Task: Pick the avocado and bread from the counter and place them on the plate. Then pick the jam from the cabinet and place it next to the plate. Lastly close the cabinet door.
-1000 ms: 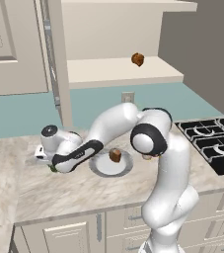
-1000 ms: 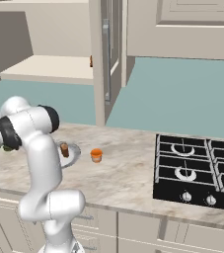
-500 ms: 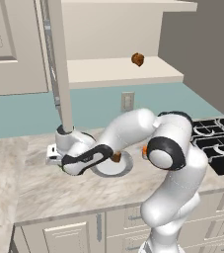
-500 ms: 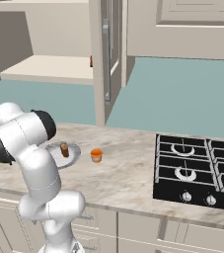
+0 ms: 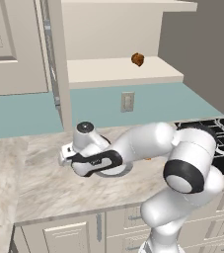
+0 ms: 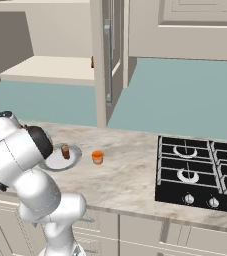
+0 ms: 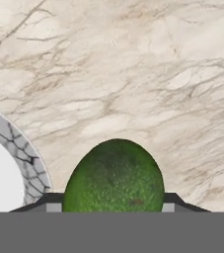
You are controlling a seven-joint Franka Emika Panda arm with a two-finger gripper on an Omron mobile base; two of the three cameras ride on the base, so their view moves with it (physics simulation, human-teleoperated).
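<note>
Gripper (image 7: pixel 113 210) grasps the dark green oval avocado (image 7: pixel 113 176), a fingertip at each flank, over beige marble-patterned counter (image 7: pixel 133 74) beside the round grey-rimmed white plate (image 7: pixel 32 163). Left base view: hand low near the plate's counter-left side. Right base view: tan-brown bread chunk (image 6: pixel 65 151) on plate, orange jam jar (image 6: pixel 98 157) adjacent. Carry level; release over bare white centre.

Both base views look forward and down from behind the arm, one from its left, one from its right, sharing the counter (image 5: pixel 44 183), the plate (image 6: pixel 52 162) and the open cabinet (image 5: pixel 118 69). The hand view sits very close above the counter, facing the avocado (image 7: pixel 114 177) beside the plate's rim
</note>
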